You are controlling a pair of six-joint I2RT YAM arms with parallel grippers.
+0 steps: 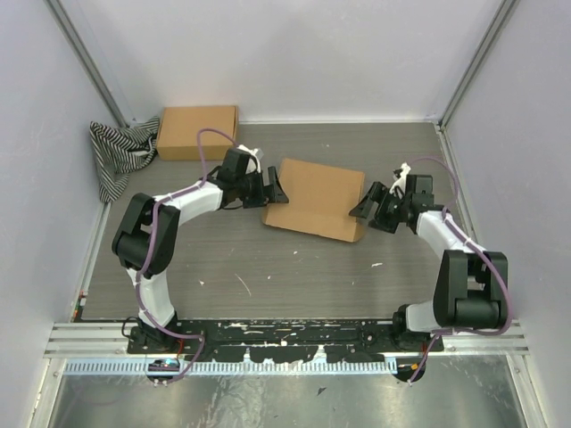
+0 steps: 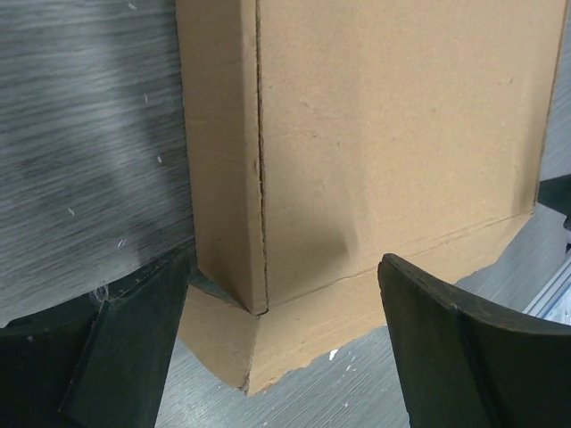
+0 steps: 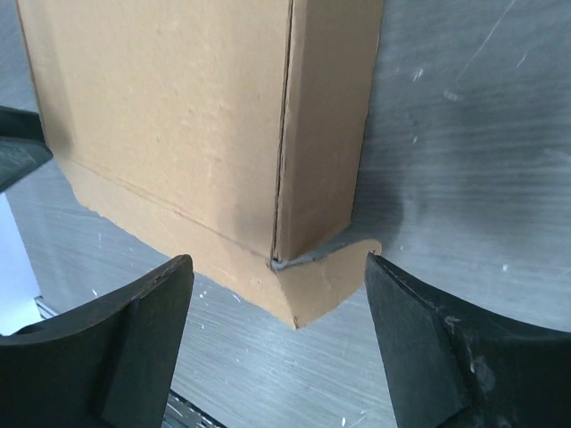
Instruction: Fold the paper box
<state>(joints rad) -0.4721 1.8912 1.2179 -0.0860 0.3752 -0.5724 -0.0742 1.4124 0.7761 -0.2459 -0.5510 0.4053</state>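
Box [image 1: 314, 198] lies closed and flat near the middle of the table [image 1: 268, 267], turned slightly so that its left end sits farther away than its right end. Left gripper [image 1: 272, 189] is just beside the left end and right gripper [image 1: 366, 207] just beside the right end. The box lies between the two, and each points inward at it. Both have their jaws spread wide and grip nothing.

In the left wrist view a corner of the box lies in the gap between the fingers [image 2: 125, 348], just ahead of the tips. A narrow side wall meets the broad top along a crease there. A thin flap sticks out from the bottom edge onto the table and reaches close to one finger. Whether they touch cannot be told.

The right wrist view shows much the same at the other end. A corner with its side wall and a small protruding flap lies between the parted fingers [image 3: 446, 348], and the flap's tip comes near the finger on the right of that view. The other gripper's dark finger shows at the far edge of the box in each wrist view.

At the far left of the table stands a second box [image 1: 197, 132], fully formed. A striped cloth [image 1: 120, 153] is bunched just beside it in the corner. Both lie beyond the left arm, well apart from the box and the grippers.
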